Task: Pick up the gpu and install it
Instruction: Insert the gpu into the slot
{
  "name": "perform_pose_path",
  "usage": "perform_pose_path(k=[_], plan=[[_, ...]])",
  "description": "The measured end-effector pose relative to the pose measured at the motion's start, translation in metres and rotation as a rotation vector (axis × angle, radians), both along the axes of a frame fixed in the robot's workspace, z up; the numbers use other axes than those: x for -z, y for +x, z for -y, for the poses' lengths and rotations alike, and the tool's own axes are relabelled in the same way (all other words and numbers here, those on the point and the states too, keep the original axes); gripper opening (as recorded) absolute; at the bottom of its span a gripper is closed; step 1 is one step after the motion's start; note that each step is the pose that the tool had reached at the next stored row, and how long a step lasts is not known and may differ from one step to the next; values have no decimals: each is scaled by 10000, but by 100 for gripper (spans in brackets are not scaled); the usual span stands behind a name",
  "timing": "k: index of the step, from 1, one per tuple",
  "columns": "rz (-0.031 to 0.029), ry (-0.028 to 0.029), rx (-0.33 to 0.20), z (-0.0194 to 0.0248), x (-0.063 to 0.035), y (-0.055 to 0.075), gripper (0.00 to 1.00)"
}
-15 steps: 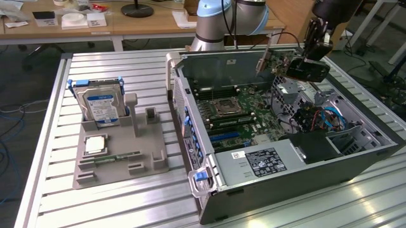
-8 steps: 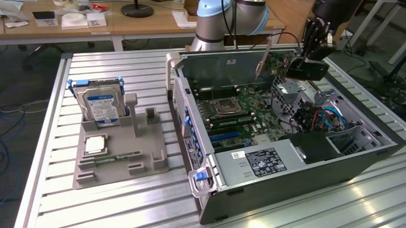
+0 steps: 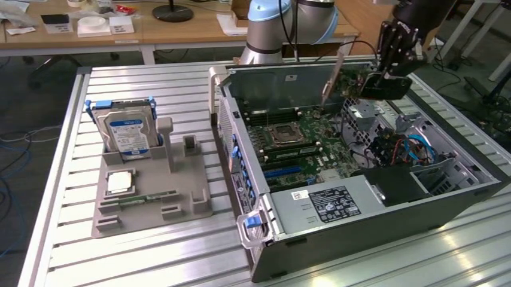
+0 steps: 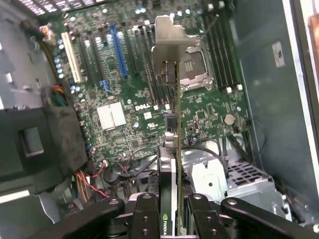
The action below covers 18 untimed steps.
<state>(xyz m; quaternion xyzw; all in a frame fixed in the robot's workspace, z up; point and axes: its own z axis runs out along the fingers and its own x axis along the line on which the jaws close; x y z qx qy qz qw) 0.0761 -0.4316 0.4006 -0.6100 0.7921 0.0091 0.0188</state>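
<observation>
My end effector clamps the gpu edge-on, bracket toward the motherboard; the exterior view shows it slanting above the case.

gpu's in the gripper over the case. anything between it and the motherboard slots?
Nothing visible. The gripper holds the gpu edge-on above the open case, and the motherboard slots below it look bare. The loose cables lie off to one side of the board.

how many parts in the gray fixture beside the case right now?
3. Hard drive standing upright at the fixture's far end, CPU lying flat in the middle, RAM stick lying along the near side. Small parts down in the slots may be hidden.
</observation>
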Motion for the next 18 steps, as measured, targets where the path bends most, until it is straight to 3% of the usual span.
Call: perform_pose_path(k=[12,18], plan=[[1,-1,-2014,0,3,0,27],[0,0,-2110,0,4,0,27]])
